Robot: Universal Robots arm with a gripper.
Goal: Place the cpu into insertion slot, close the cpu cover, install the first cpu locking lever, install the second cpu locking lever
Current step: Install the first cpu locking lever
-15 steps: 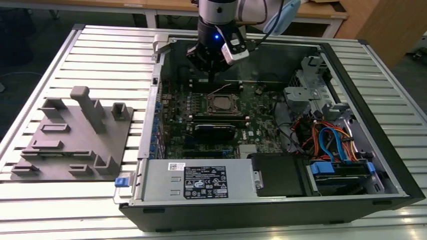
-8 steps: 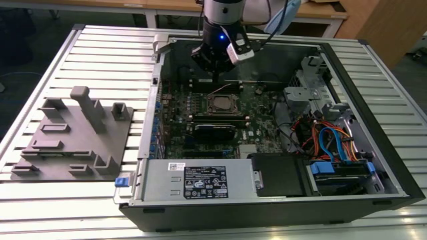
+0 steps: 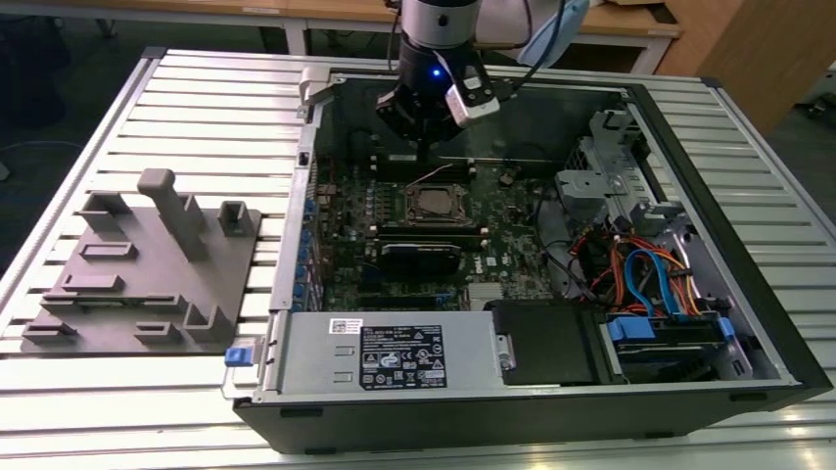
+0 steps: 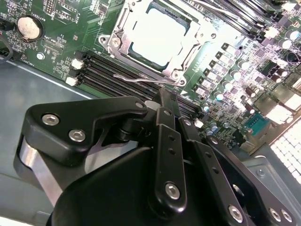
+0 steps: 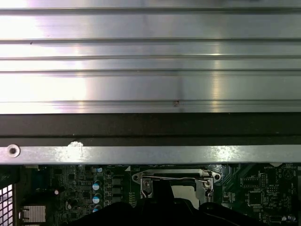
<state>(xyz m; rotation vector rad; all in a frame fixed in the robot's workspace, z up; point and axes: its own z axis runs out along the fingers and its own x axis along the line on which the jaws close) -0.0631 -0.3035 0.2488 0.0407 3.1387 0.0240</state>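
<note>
The insertion slot (image 3: 436,204) sits mid-motherboard inside the open computer case. In the second wrist view the cpu (image 4: 157,35) lies flat in the slot, its pale metal top showing through the window of the cpu cover (image 4: 121,28), which is folded down around it. A thin wire locking lever (image 4: 141,80) runs along the socket edge nearest my gripper. My gripper (image 4: 164,95) hangs just behind the socket (image 5: 176,181), above the board, fingers shut together with nothing seen between them. Its tip is close to the lever wire (image 5: 174,179). In the exterior view my gripper (image 3: 425,157) points straight down.
Black memory slots (image 4: 108,70) lie between my gripper and the socket. A coin battery (image 4: 29,27) sits off to one side. The case wall (image 5: 150,127) stands close behind. A grey fixture block (image 3: 144,264) is on the exterior view's left, the power supply (image 3: 379,352) in front, cables (image 3: 647,279) on the right.
</note>
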